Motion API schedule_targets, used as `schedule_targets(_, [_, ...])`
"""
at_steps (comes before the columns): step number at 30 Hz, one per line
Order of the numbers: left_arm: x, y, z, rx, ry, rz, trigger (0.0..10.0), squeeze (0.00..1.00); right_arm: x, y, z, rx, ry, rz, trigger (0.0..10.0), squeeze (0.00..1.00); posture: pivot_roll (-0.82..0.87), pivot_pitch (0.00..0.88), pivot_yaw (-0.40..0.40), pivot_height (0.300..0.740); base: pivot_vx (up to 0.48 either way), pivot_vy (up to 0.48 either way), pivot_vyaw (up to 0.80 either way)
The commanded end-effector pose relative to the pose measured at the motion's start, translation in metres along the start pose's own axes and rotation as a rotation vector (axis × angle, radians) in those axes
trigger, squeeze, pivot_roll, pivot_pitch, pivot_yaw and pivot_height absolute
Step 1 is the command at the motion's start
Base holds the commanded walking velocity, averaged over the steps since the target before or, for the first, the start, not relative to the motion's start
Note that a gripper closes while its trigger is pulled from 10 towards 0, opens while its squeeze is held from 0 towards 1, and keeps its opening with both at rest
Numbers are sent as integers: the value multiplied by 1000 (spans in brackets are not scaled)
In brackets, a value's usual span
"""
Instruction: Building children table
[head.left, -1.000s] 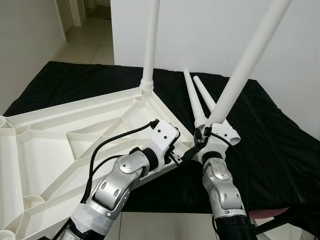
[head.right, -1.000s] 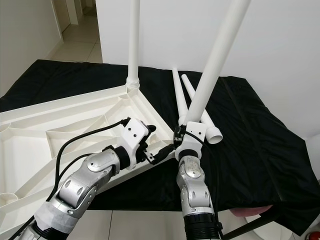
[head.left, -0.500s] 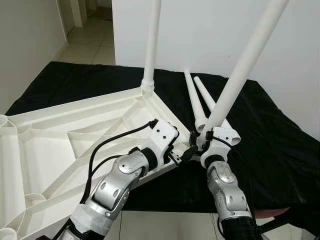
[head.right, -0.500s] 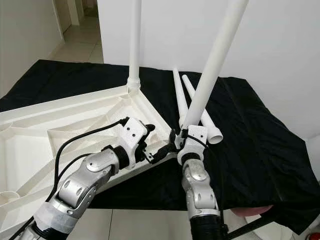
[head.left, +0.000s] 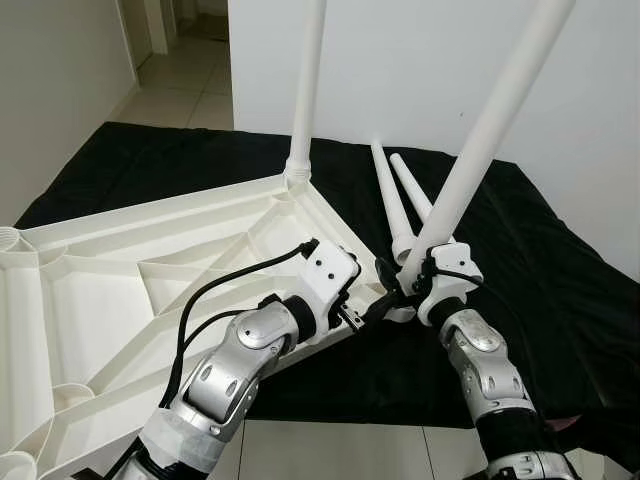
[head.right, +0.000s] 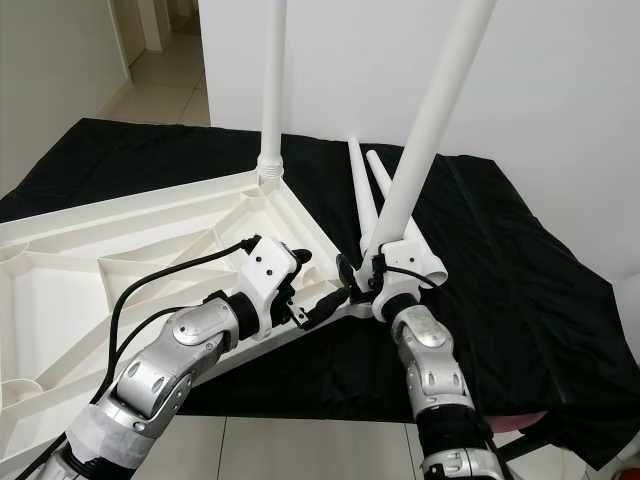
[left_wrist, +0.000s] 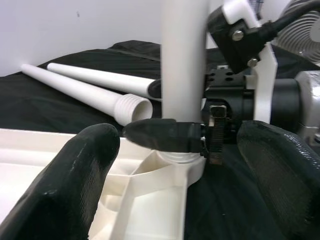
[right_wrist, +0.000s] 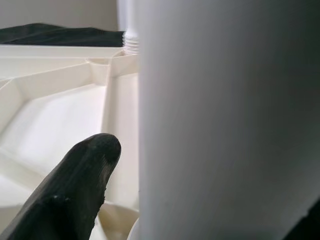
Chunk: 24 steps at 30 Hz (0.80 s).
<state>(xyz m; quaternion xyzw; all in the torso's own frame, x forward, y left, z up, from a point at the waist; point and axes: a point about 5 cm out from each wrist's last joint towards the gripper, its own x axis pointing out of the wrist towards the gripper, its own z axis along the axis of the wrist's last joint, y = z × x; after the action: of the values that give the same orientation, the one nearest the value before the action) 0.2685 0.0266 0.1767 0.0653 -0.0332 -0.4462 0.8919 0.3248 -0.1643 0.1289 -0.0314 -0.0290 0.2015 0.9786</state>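
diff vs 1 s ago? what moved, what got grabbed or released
The right gripper, open around the long white plastic table leg, turned around the leg, whose base stayed at the near corner socket of the upturned white plastic tabletop; the forearm swung out right. The right gripper released the leg. Unchanged: the left gripper open beside that corner, the upright screwed-in leg, and two loose white legs on the black cloth.

one white tabletop, inverted on one black cloth; four white legs in total: one upright leg in a corner socket, one leg at the near corner socket between the right gripper's open fingers, two loose legs side by side on the cloth; two grippers: left gripper, right gripper
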Motion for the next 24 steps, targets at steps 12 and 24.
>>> schedule_targets(12, [1,-6,-2,-5,21,-59,10000,0,11,-13,-11,-66,83,189,0,0,0,0,-88,740,0,0,0])
schedule_targets(24, [2,-6,0,-4,18,-68,10000,0,7,-22,-18,-61,97,215,0,0,-6,0,-76,740,0,0,0])
